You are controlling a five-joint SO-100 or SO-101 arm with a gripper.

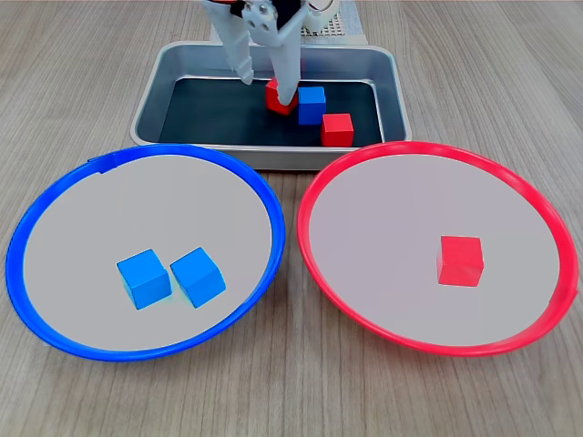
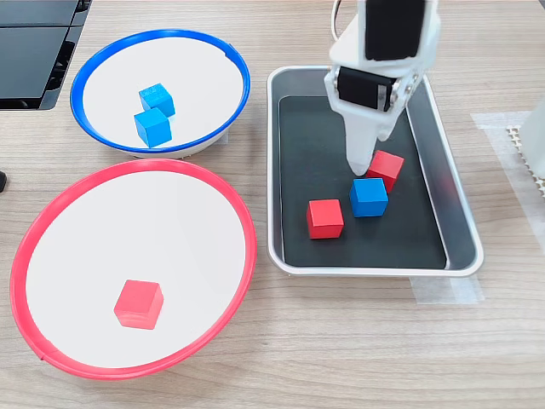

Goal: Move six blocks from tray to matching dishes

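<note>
Reaching into the tray [image 1: 390, 86], my claw [image 1: 267, 86] stands spread, one finger touching a red block [image 1: 276, 96] beside the blue block [image 1: 311, 104].

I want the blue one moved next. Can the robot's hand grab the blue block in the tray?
Probably yes. The hand hangs open beside the blue block, nothing on top, though a red block touches it, leaving a tight fit.

arm: reaching down | gripper [image 1: 267, 86]: jaws parted, fingertips low, pointing downward
</note>
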